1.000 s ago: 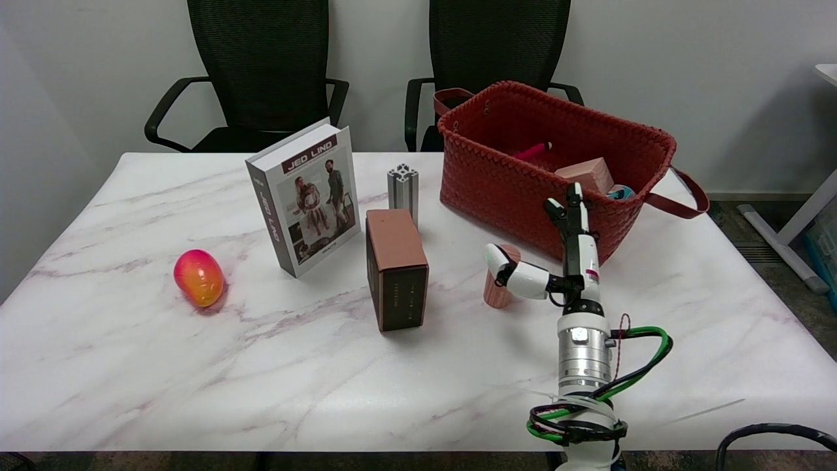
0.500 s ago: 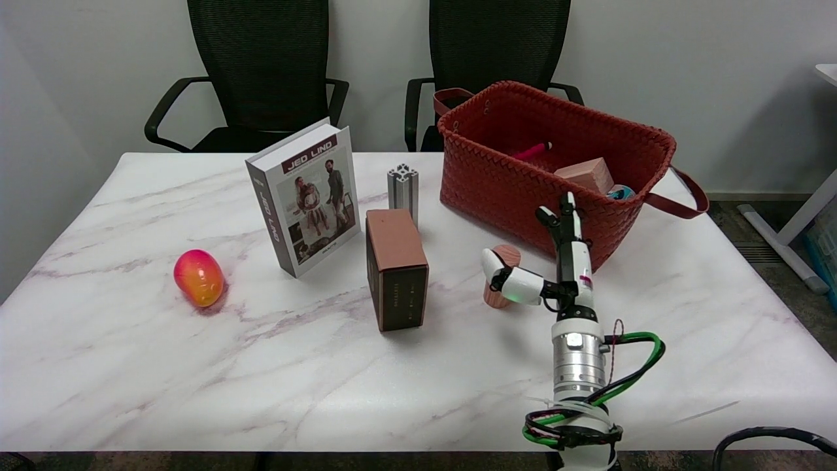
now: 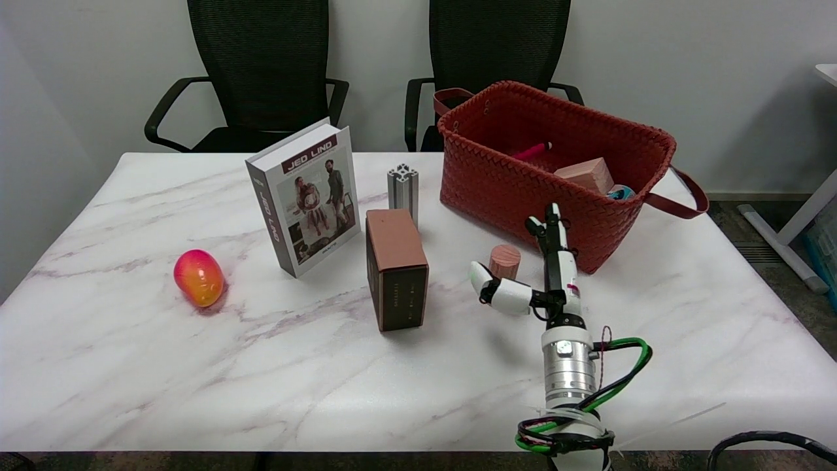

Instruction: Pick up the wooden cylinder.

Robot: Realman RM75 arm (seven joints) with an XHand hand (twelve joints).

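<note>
The wooden cylinder (image 3: 505,261) stands upright on the marble table (image 3: 196,366), a little in front of the red woven basket (image 3: 503,176) and to the right of the brown box (image 3: 395,268). The right hand (image 3: 536,281) reaches in from the lower right of the head view and sits at the cylinder — its thumb (image 3: 487,288) stretched out to the left, passing in front of the cylinder's lower part, and its fingers (image 3: 552,229) pointing up and away just to the cylinder's right. The hand is spread wide with nothing in it; the cylinder stands in the gap between thumb and fingers, and whether either one touches it cannot be told from this angle. Green and black cables (image 3: 614,379) loop around the silver wrist below the hand. The brown box stands on end near the middle of the table, with a short piece of aluminium profile (image 3: 403,190) upright just behind it. To the left of these a book (image 3: 307,196) stands upright with its cover toward the camera, and well to its left a red-and-yellow mango (image 3: 198,277) lies on the table. Inside the basket are a wooden block (image 3: 585,175), a pink object (image 3: 533,151) and something blue (image 3: 621,191) at the near right wall, too hidden to name. Two black office chairs (image 3: 261,72) stand behind the table against the pale wall.
</note>
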